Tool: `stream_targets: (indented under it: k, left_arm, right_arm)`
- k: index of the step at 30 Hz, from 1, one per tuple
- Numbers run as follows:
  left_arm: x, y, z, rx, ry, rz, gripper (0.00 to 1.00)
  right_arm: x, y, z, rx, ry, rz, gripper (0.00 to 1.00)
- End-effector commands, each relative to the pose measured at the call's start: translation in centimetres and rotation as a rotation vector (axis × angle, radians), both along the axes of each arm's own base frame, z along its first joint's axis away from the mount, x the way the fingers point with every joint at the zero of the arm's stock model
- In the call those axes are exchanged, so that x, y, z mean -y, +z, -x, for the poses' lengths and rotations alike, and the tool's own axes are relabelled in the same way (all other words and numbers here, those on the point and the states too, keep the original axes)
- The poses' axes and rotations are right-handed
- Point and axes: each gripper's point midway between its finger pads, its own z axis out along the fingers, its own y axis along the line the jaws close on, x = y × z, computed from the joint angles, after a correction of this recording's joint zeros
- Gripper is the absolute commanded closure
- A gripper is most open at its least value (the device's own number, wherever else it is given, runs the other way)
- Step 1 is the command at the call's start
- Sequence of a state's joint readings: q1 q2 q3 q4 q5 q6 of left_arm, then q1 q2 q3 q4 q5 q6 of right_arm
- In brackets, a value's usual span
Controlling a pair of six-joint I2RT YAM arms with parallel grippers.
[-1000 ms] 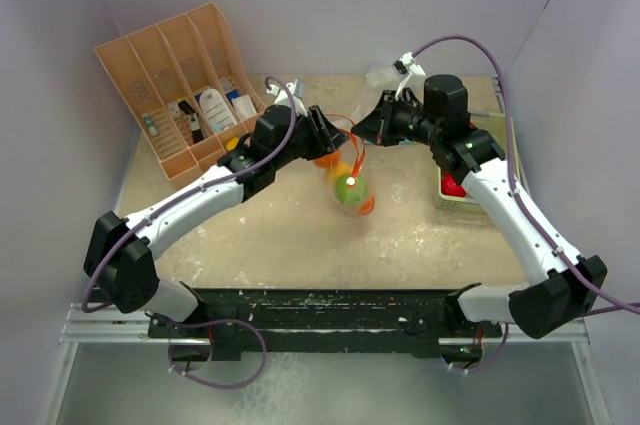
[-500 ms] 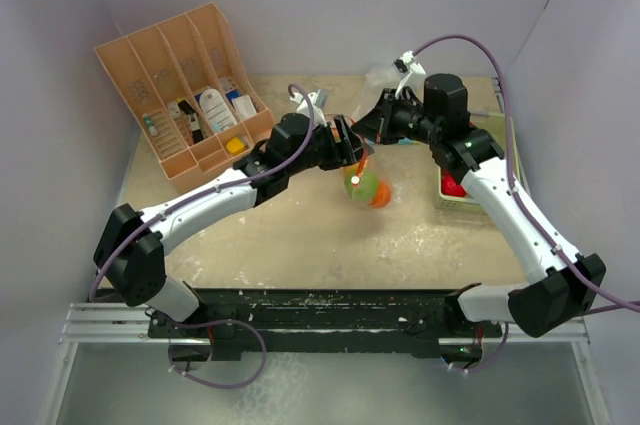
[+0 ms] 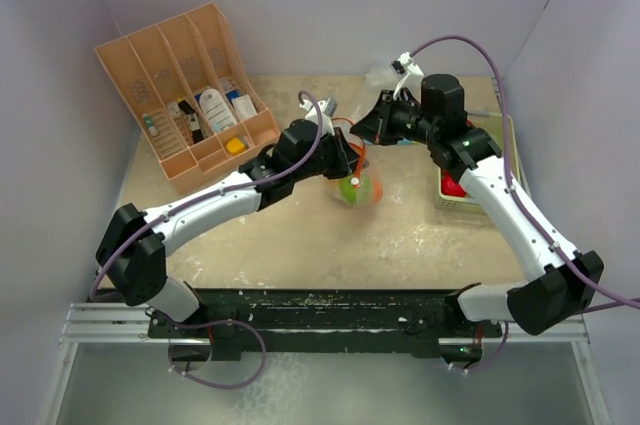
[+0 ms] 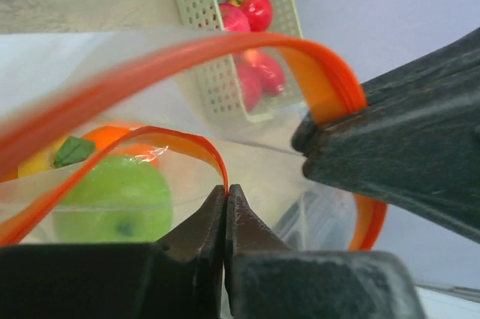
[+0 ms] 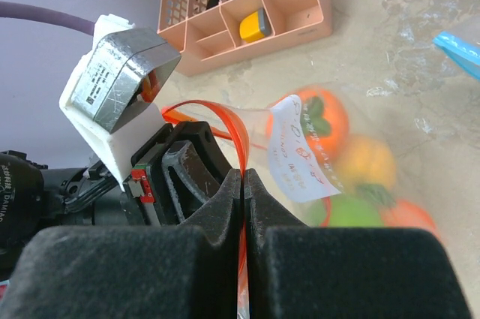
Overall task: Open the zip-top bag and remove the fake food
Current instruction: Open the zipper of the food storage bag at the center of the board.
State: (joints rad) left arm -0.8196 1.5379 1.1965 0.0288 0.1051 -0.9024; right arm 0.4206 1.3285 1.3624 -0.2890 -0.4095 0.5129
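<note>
Two hands meet above the middle of the counter (image 3: 300, 235), each pinching one side of the orange-rimmed mouth of the zip-top bag (image 3: 358, 185). We see the left hand (image 4: 226, 193) clenched, its fingertips pressed together on the near lip of the orange zip strip. The right hand (image 5: 244, 178) is clamped just as tight on the opposite lip, with the strip running straight down between its fingers. From the left wrist the two lips stand apart, so the mouth gapes between them. The bag hangs below both hands, and we cannot tell whether its bottom touches the counter. The fake food (image 4: 112, 199) sits inside the clear plastic: a green piece in front, an orange one just behind it and a yellow one beside them. Several red toy fruits (image 4: 251, 5) lie in a pale green perforated tray (image 4: 204, 22) near the right edge of the counter. A peach-coloured organizer (image 3: 185, 75) with small items in its compartments stands at the far left corner, well apart from the bag.
</note>
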Motion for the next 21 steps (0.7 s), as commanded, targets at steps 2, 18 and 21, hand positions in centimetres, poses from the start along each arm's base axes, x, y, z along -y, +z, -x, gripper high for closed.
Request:
stream_targets:
  k: [2, 18, 21]
  left_arm:
    - [-1.1, 0.5, -0.6, 0.023, 0.051, -0.033, 1.00]
    - [-16.4, 4.2, -2.8, 0.072, 0.427, -0.136, 1.00]
    - [-17.5, 4.8, -2.7, 0.078, 0.463, -0.166, 1.00]
  right_arm:
    - [0.4, 1.9, -0.2, 0.067, -0.026, -0.005, 1.00]
    - [-1.2, 0.3, -0.7, 0.070, 0.070, 0.080, 1.00]
    - [-4.4, -0.3, 0.3, 0.054, 0.156, 0.073, 1.00]
